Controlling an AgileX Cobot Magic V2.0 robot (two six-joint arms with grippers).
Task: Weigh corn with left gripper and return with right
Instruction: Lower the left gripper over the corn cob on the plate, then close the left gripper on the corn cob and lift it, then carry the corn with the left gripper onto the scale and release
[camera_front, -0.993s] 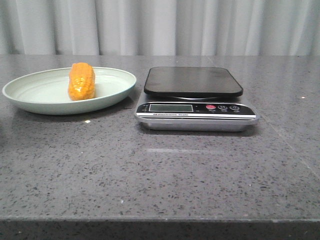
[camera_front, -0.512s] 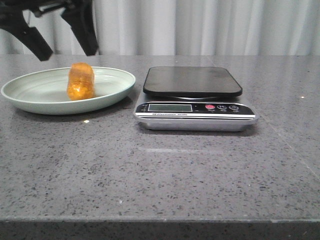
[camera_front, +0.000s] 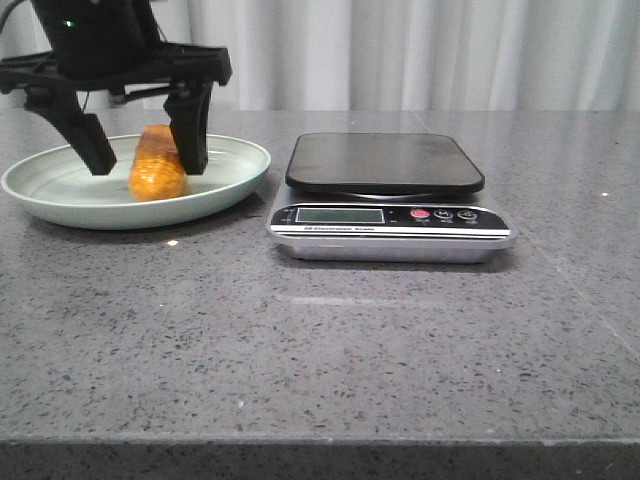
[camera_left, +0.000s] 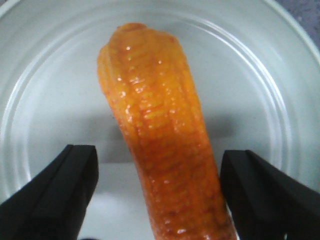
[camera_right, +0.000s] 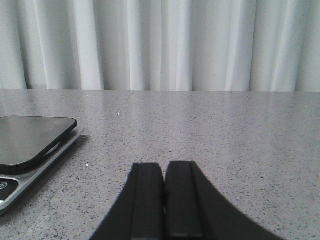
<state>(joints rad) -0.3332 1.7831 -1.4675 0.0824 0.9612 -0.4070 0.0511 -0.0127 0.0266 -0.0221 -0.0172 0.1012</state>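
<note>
The corn (camera_front: 158, 163) lies in the pale green plate (camera_front: 60, 195) on the left side of the grey speckled table (camera_front: 330, 350). The left gripper (camera_front: 145, 165) hangs over the plate with its two black fingers (camera_front: 190, 135) spread wide, one on each side of the cob; the wrist view shows a gap between the left finger and the corn, so nothing is clamped. To the right of the plate stands a digital kitchen scale (camera_front: 388, 195) with a dark platform, a blank display, and a red button; the small print under the display is too fine to read. The right gripper (camera_right: 164, 200) hovers low over bare table, its fingers pressed together.
</note>
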